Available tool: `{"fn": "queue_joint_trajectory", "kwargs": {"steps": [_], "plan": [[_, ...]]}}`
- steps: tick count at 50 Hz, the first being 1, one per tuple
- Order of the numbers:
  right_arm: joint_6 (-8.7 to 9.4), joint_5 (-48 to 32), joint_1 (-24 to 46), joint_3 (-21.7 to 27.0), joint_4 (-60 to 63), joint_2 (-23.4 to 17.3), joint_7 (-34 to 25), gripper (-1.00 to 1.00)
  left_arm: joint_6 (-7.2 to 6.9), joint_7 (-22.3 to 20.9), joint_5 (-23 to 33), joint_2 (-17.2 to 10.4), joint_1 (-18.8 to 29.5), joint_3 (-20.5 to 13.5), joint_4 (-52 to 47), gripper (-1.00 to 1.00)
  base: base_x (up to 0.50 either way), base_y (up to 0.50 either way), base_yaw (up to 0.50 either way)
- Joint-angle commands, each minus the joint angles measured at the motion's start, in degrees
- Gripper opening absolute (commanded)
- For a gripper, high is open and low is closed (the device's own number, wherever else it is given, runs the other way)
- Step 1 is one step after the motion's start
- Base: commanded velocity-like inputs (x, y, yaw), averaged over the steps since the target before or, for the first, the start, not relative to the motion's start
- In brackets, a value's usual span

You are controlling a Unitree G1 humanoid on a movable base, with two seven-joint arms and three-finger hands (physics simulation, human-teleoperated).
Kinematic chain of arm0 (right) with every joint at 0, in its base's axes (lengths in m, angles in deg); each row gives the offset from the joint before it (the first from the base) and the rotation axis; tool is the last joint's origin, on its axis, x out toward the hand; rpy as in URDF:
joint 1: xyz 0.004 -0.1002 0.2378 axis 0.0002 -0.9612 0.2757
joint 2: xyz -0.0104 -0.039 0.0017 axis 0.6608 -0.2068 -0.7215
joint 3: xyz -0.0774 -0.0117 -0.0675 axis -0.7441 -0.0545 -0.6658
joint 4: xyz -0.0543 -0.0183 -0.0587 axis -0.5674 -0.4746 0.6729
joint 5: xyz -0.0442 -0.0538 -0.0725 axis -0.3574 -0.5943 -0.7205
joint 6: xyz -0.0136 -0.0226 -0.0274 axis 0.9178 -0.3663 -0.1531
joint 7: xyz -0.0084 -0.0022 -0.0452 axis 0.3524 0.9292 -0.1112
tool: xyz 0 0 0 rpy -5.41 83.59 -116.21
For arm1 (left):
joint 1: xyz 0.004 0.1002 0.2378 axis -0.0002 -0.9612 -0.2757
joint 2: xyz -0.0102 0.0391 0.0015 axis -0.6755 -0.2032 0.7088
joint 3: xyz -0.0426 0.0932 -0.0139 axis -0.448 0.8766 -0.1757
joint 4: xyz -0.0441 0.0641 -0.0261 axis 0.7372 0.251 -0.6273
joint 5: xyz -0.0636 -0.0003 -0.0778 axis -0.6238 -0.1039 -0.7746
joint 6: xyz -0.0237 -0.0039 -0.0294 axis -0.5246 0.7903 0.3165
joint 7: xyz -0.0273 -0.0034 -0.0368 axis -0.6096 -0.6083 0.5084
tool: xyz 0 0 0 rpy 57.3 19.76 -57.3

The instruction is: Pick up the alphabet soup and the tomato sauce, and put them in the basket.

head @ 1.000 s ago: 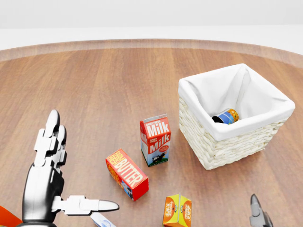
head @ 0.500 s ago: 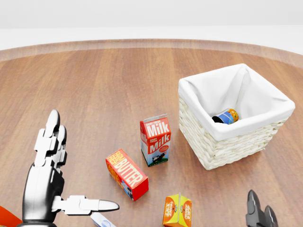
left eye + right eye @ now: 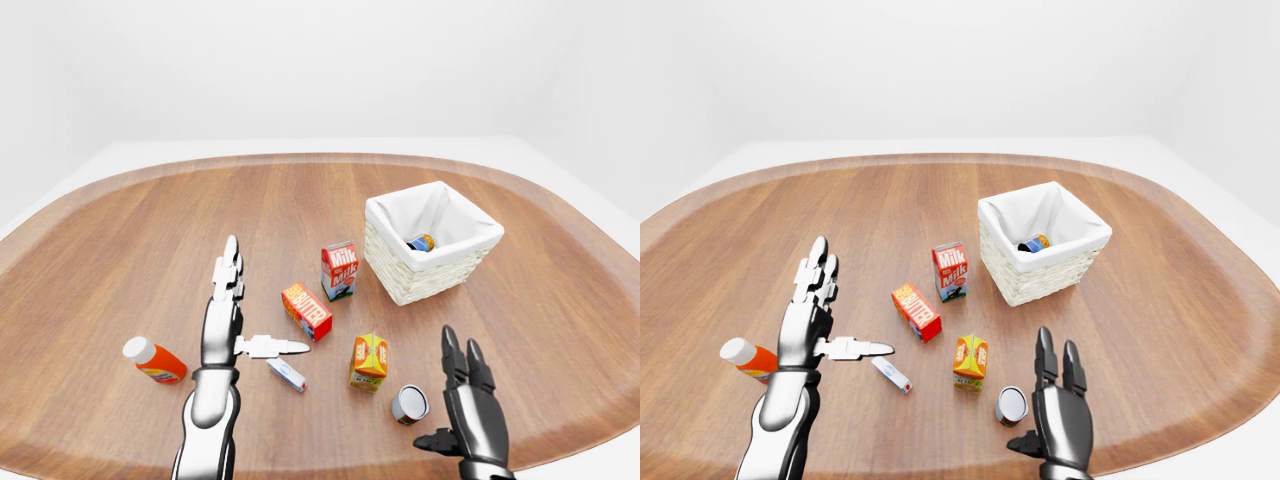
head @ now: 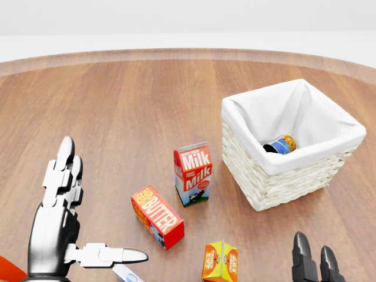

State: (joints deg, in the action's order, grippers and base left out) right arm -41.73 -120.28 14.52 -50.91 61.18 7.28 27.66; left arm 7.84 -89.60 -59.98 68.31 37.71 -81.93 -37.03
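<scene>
Alphabet soup and tomato sauce are the two cans wanted in the basket, and from what shows the job looks about half done. Going from the left of the left-eye view: an orange bottle with a white cap [image 3: 155,361] lies on the wooden bench [image 3: 120,260], apart from everything else. Next comes the left robot hand [image 3: 232,318], held above the bench with its fingers straight and together and thumb stuck out sideways, holding nothing. Just below its thumb lies a small white tube [image 3: 287,375]. Further right are a red butter box [image 3: 307,311], an upright milk carton [image 3: 339,270] and an orange juice carton [image 3: 369,361]. Beside the juice carton a can [image 3: 409,404] stands upright with its pale top toward the camera; its label cannot be read, but it is likely the task can left to fetch. The right robot hand [image 3: 468,405] stands just to the right of it, fingers straight and open, empty, not touching the can. Rightmost, the white-lined wicker basket [image 4: 276,176] already holds one can with a blue and orange label [image 4: 280,144], lying against the liner, so one remains to be grasped and carried over
</scene>
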Motion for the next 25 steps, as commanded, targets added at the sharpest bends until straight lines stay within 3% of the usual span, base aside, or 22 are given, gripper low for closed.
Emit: {"fn": "queue_joint_trajectory", "kwargs": {"steps": [1,11,15,25], "plan": [[0.00,-2.21,0.07,-3.37,-0.52,-2.94,4.88,1.00,0.00,0.01,-0.17,-0.04,-0.08,-0.05,0.42,1.00,0.00,0.00,0.00],[0.00,-2.59,0.30,-6.10,-0.19,-4.52,6.46,1.00,0.00,-0.05,-0.34,-0.07,0.03,-0.15,0.14,1.00,0.00,0.00,0.00],[0.00,-5.63,1.79,-7.35,-3.54,-5.49,10.60,1.00,0.00,-0.07,-0.46,-0.06,0.14,-0.27,0.46,1.00,0.00,0.00,0.00],[0.00,-6.88,3.38,-10.11,-6.09,-7.51,10.60,1.00,0.00,-0.01,-0.39,-0.03,0.22,-0.23,0.72,1.00,0.00,0.00,0.00]]}}
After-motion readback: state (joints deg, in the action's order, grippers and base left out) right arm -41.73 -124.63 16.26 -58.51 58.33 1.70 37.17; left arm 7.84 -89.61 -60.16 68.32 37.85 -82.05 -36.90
